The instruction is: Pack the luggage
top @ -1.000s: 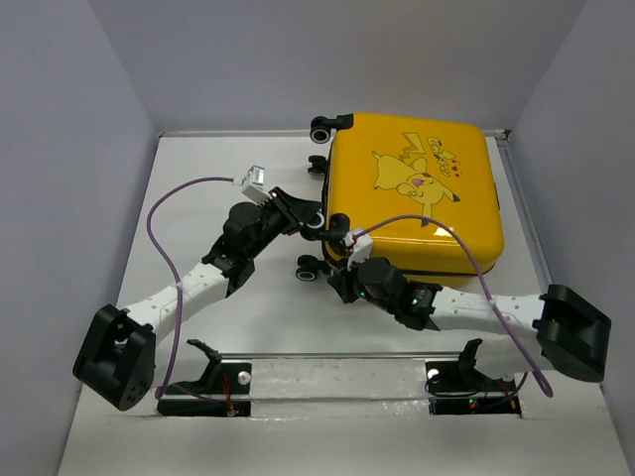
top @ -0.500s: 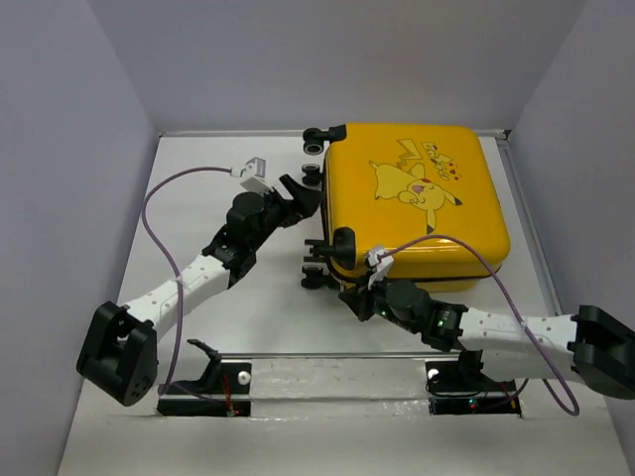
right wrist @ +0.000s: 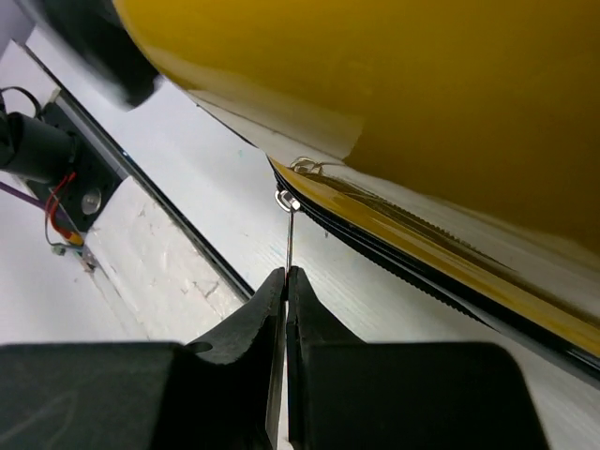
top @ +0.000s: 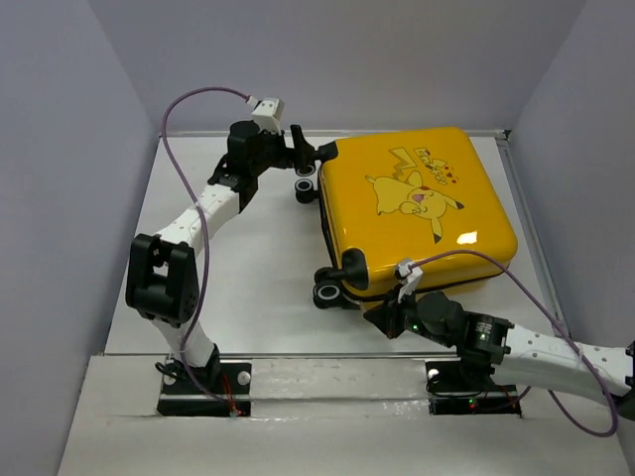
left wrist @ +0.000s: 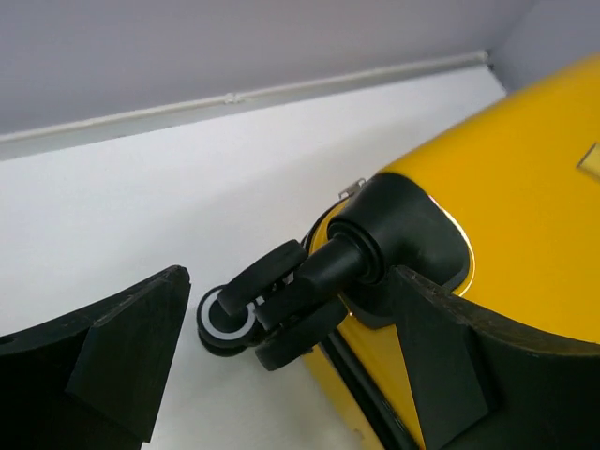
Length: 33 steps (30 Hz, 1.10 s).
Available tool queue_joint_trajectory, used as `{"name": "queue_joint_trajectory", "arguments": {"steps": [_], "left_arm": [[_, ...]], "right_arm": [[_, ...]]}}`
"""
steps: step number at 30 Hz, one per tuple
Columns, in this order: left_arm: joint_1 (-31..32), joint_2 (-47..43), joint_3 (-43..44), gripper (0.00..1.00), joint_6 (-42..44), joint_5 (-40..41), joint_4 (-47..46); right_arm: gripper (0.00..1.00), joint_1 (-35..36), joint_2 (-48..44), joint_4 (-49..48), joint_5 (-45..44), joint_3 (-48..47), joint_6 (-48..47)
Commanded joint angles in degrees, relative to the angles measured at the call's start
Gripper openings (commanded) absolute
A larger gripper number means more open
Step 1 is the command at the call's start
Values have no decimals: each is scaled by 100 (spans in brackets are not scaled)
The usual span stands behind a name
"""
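The yellow luggage (top: 417, 213) lies flat on the white table with its lid down and the cartoon print up. My left gripper (top: 310, 154) is open at the far left corner, its fingers either side of a black caster wheel (left wrist: 230, 319) without touching it. In the left wrist view the left gripper (left wrist: 291, 291) frames that wheel and its mount on the luggage (left wrist: 525, 187). My right gripper (top: 382, 319) is at the near edge, shut on the thin metal zipper pull (right wrist: 290, 234), which runs from the right gripper (right wrist: 285, 274) up to the black zipper track of the luggage (right wrist: 394, 75).
Grey walls enclose the table on three sides. A second pair of wheels (top: 332, 288) sticks out at the near left corner. A metal rail (top: 327, 355) and the arm mounts run along the near edge. Purple cables (top: 496, 273) loop over both arms.
The left gripper let go at the near left wheel, opened, and swung to the far left wheel. The luggage turned slightly. The right gripper drew back toward the near edge with the zipper pull.
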<state>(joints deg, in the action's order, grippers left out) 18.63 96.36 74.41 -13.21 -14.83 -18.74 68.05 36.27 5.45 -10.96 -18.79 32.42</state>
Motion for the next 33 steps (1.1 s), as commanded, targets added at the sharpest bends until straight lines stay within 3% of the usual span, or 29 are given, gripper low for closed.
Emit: {"name": "queue_joint_trajectory", "arguments": {"steps": [1,4,9,11,17,24,27,29,30,33], "left_arm": [[-53,23,767,98,1891,-1126,1011],[-61,129,926,99,2497,-1364,1583],[-70,497,1477,99,2806,-1470,2163],[-62,691,1725,95,3017,-1514,2427],[8,1236,2358,59,3096,-1401,2902],[378,1525,2525,39,3290,-917,3060],[448,1667,2570,42,3351,-768,3157],[483,1667,2421,52,3404,-557,3123],[475,1658,2377,63,3448,-486,3105],[466,1597,2236,67,3527,-284,3096]], "right_arm": [[7,59,-638,948,-72,-81,597],[7,59,-1103,1378,-231,-143,782],[7,59,-1325,1423,-275,-99,800],[7,59,-1272,1432,-310,-125,809],[7,59,-1140,1432,-407,-143,827],[7,59,-1193,1467,-468,-143,853],[7,59,-1289,1520,-530,-134,915],[7,59,-1394,1538,-547,-125,941],[7,59,-1412,1538,-556,-117,941],[7,59,-1378,1546,-547,-134,932]]}}
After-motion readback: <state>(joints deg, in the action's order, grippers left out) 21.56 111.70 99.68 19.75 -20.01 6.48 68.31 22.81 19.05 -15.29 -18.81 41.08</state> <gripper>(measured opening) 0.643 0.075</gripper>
